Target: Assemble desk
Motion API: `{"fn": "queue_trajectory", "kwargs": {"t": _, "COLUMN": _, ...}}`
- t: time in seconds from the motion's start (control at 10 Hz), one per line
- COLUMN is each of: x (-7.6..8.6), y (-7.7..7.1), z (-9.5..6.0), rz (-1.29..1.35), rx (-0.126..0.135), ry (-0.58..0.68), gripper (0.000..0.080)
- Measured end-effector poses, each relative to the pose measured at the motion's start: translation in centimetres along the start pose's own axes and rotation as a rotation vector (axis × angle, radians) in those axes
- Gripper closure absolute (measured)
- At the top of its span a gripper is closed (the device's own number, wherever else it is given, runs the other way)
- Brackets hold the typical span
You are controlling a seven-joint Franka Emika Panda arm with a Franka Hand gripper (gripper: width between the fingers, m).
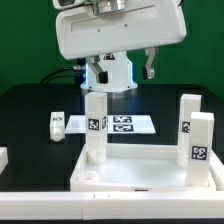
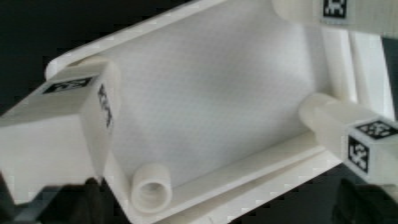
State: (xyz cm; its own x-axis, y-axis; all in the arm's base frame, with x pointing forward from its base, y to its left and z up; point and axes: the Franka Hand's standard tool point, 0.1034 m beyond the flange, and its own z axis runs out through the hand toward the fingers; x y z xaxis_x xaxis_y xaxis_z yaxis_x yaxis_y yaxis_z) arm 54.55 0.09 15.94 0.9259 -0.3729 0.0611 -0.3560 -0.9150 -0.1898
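A: What should be minded in this step?

B: A loose leg (image 1: 57, 124) lies at the exterior view's left, apart from the desk panel (image 1: 140, 168), which rests near on the table with legs standing in it. It should be gripped squarely and carried to an empty corner socket (image 2: 150, 186).

A: And the gripper (image 1: 142, 66)?

B: It hangs high behind; nothing is seen held, and it is wide open.

Plain green wall (image 1: 25, 40) behind a black table (image 1: 30, 105), evenly lit, marker board (image 1: 130, 124) flat on it.
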Motion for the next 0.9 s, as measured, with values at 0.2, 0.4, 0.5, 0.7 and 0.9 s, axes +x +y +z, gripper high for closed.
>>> {"fn": "queue_trajectory", "kwargs": {"t": 0.2, "x": 0.0, "y": 0.2, "z": 0.0, "rz": -0.152, "rx": -0.001, "ry": -0.001, "gripper": 0.0151}}
{"fn": "queue_trajectory", "kwargs": {"t": 0.4, "x": -1.5, "y": 3.4, "z": -0.7, "rz": -0.249, "rx": -0.001, "ry": -0.038, "gripper": 0.0151}}
{"fn": "queue_trajectory", "kwargs": {"t": 0.5, "x": -2.5, "y": 6.5, "z": -1.2, "rz": -0.277, "rx": -0.003, "ry": -0.058, "gripper": 0.0151}}
{"fn": "queue_trajectory", "kwargs": {"t": 0.7, "x": -2.8, "y": 11.0, "z": -0.7, "rz": -0.274, "rx": -0.032, "ry": -0.039, "gripper": 0.0151}}
{"fn": "queue_trajectory", "kwargs": {"t": 0.9, "x": -2.9, "y": 10.6, "z": -0.6, "rz": -0.26, "rx": -0.019, "ry": -0.037, "gripper": 0.0151}}
